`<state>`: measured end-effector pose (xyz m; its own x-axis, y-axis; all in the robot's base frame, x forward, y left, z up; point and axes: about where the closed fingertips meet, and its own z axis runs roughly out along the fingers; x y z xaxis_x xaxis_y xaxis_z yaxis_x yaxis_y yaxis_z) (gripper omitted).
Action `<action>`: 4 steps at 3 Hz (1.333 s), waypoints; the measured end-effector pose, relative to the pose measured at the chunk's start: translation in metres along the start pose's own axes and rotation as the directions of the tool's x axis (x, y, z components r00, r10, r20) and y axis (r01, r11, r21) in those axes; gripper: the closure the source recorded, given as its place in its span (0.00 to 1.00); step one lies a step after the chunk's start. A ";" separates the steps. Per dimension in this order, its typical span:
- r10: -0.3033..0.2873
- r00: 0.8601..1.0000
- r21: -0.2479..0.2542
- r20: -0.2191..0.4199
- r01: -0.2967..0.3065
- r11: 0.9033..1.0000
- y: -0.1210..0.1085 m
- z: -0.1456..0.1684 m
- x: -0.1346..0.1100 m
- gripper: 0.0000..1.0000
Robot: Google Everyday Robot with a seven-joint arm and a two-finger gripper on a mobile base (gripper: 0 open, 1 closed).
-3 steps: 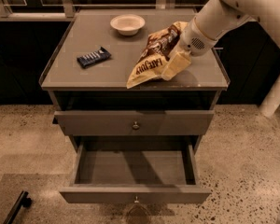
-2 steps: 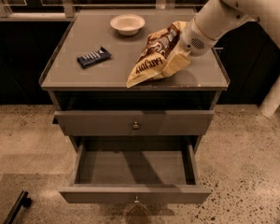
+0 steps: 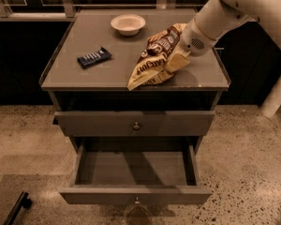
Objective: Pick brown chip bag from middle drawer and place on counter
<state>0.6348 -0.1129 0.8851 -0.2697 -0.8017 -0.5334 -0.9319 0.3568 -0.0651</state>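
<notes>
1. As things lie now, we judge the task to be far from complete: the large crinkled foil brown chip bag (image 3: 152,60), yellow-tan with brown patches and dark lettering, lies on the flat grey-brown bench (image 3: 84,76). It is on the near right part, and one corner reaches close to the near edge.
2. Below, the wide shallow grey-brown middle drawer (image 3: 131,168) stands pulled out, and we see nothing on its plain grey floor. The putting-in step is still to come.
3. At the end of the white arm that comes in from the far right, the robot's cream-coloured hand (image 3: 177,62) rests against the right edge of the bag. We cannot tell whether the hand is pinching the bag or has let it go.
4. What is left, in our judgement, is to lift the bag clear without dragging it, then put it into the open drawer. A pull toward the near edge could slide the bag off the bench.
5. The small dark-blue wrapped bar (image 3: 94,57) lies on the left of the bench and the pale round bowl (image 3: 128,23) sits at the far middle. Both are apart from the bag and have no part in what is left.
</notes>
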 end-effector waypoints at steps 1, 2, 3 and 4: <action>0.000 1.000 0.000 0.000 0.000 1.000 0.000 0.000 0.000 1.00; -0.044 0.999 -0.042 0.016 0.044 0.998 0.021 -0.010 0.000 1.00; -0.078 0.995 -0.045 0.060 0.080 0.996 0.062 -0.044 0.007 1.00; -0.087 0.988 -0.010 0.129 0.089 0.996 0.117 -0.084 0.024 1.00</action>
<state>0.4990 -0.1303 0.9356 -0.1538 -0.7612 -0.6300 -0.9545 0.2792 -0.1044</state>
